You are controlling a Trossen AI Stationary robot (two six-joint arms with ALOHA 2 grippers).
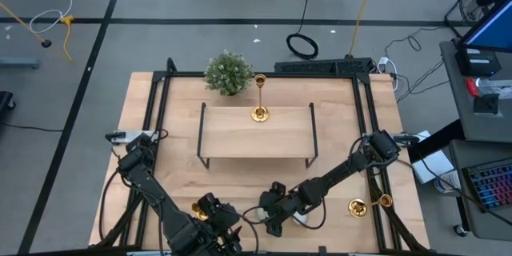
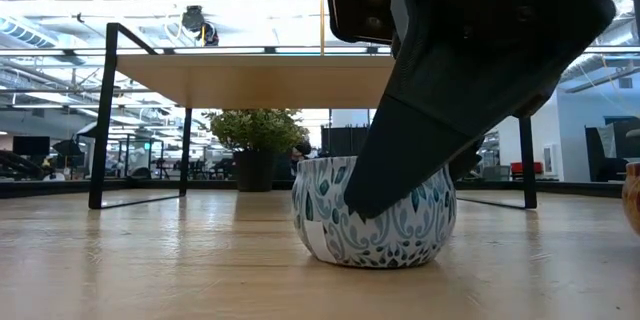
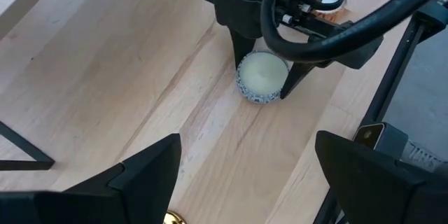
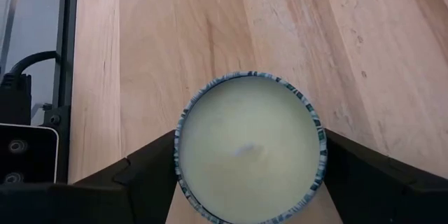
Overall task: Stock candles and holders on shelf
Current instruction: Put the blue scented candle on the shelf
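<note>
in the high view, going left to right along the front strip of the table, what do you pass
left tool over a gold holder → right tool around the patterned candle → gold holder standing upright

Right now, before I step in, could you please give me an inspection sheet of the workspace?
Surface: wooden table carrying the shelf.
Job's things: gold holder upright on the shelf; second holder standing on the table; patterned candle resting on the table.
Clutter: potted plant behind the shelf.
Grippers: right gripper jaws closed on the candle's sides; left gripper jaws open, empty.
Cables: coiled black cable on the floor.
Surroundings: keyboard on a side desk.
</note>
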